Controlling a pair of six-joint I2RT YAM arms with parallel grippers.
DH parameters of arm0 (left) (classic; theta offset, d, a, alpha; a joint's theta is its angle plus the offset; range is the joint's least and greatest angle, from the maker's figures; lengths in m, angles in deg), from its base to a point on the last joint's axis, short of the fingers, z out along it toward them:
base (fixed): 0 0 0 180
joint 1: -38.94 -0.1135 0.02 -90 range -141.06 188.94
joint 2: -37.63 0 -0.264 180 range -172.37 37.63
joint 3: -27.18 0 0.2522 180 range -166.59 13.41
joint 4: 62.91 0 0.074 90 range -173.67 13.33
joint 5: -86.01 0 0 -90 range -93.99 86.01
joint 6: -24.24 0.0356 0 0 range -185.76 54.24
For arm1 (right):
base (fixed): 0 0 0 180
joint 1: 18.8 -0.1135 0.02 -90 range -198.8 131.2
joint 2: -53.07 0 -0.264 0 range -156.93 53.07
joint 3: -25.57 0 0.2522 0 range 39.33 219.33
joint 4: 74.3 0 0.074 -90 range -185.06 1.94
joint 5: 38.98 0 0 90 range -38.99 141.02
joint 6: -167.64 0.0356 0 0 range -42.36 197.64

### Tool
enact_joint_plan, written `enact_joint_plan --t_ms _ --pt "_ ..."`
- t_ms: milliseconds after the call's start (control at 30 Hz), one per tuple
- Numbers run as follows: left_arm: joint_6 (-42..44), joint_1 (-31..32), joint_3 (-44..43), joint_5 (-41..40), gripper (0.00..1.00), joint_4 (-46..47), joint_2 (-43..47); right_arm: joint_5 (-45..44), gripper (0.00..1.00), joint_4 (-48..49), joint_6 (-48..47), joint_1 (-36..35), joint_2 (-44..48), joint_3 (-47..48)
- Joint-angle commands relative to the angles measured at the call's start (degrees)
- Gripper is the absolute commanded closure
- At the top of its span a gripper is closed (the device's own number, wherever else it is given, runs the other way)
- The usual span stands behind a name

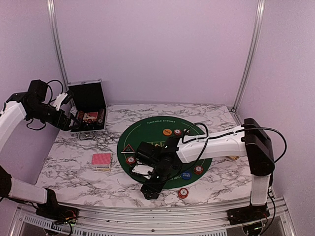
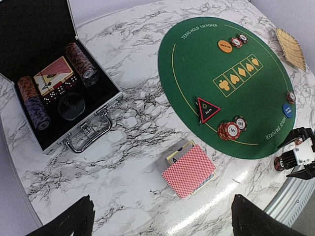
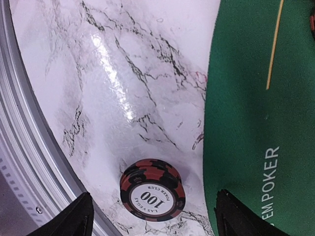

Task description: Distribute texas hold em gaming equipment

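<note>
Evidently one mat (image 2: pixel 197 64) is laid as playing field, one open case (image 2: pixel 106 105) kept aside as store, one deck of cards (image 2: pixel 189 170) set between them for dealing. Seven chip piles (image 2: pixel 229 130), two buttons (image 2: pixel 225 46) and one triangular marker (image 2: pixel 207 109) are spread about as player stations; one off-mat pile (image 3: pixel 152 189) is straddled by the right gripper (image 3: pixel 156 219), spread wide and empty, the left gripper (image 2: pixel 165 221) likewise spread, empty, by the case

Left arm (image 1: pixel 11 118) and right arm (image 1: pixel 221 143): white links, black joints, looping black cables; left gripper (image 2: pixel 162 217) and right gripper (image 3: pixel 155 217) black.
</note>
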Motion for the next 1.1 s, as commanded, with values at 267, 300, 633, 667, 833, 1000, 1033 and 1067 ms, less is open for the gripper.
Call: enact_joint_plan --t_ms 267,300,633,667,833,1000,1033,1067 --pt "1.04 -0.18 -0.86 0.3 0.01 -2.46 0.74 0.55 0.25 1.05 -0.85 -0.65 -2.0 0.72" --pt "1.06 -0.14 -0.93 0.24 0.01 -2.46 0.73 0.43 0.25 0.97 -0.87 -0.65 -2.15 0.72" --pt "1.04 -0.19 -1.61 -0.19 0.01 -2.62 0.52 0.5 0.34 0.57 -1.46 -1.25 -2.94 1.72" --pt "1.19 -0.17 -1.58 -0.21 0.01 -2.66 0.57 0.47 0.35 0.4 -1.47 -1.27 -3.08 1.84" --pt "1.2 -0.18 -1.53 -0.55 0.01 -2.73 0.66 0.46 0.4 0.01 -1.65 -1.4 -3.56 2.19" --pt "1.28 -0.18 -1.42 -0.69 0.01 -2.73 0.78 0.29 0.45 -0.27 -1.75 -1.45 -3.62 2.47" --pt "1.34 -0.19 -1.36 -0.67 0.01 -2.73 0.74 0.29 0.46 -0.28 -1.78 -1.45 -3.55 2.56" --pt "1.33 -0.22 -1.42 -0.65 0.01 -2.68 0.7 0.22 0.47 -0.28 -1.79 -1.45 -3.5 2.57"
